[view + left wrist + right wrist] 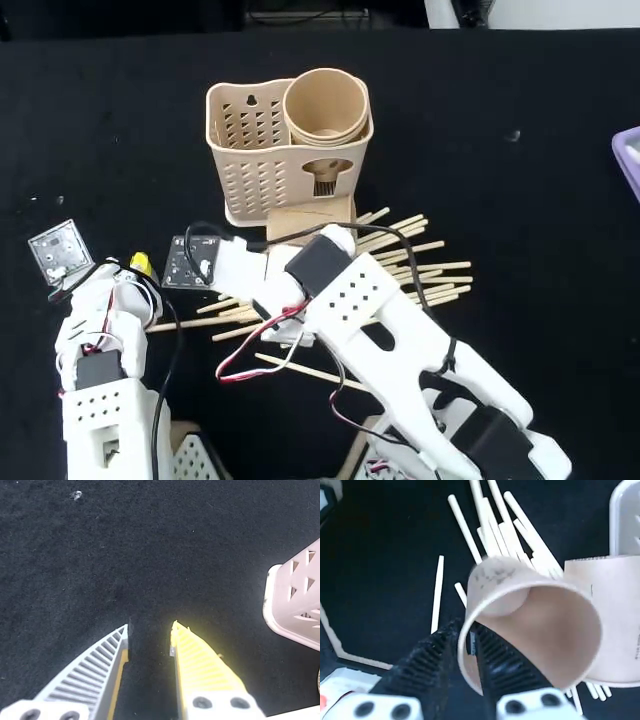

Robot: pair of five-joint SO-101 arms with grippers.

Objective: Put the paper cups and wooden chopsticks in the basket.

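Held paper cup (540,625): roughly upright but tilted, low over the black table (520,320) just in front of the basket (255,160), mouth turned toward the wrist camera.
Right gripper (467,632): jaws pinch the cup's wall at the rim, one finger inside the mouth and one outside.
Left gripper (150,635): jaws spread and empty, over bare table, with a corner of the basket near.
Second paper cup (620,630): lying just beside the held one; they look to be touching, but I cannot tell for sure.
Stacked cups (325,105): nested upright in one compartment of the basket.
Wooden chopsticks (505,535): a loose fan on the table beneath the right arm, with a lone chopstick (437,592) lying apart from it.
How the cup handles: probably very light and thin-walled, so a hard squeeze would crease the rim. The rolled lip is its stiffest part, so the rim pinch looks well chosen.
How the chopsticks handle: likely light, stiff and smooth, and they lie flat, so they may roll or slide. A hold across the middle of a few together seems the safest.
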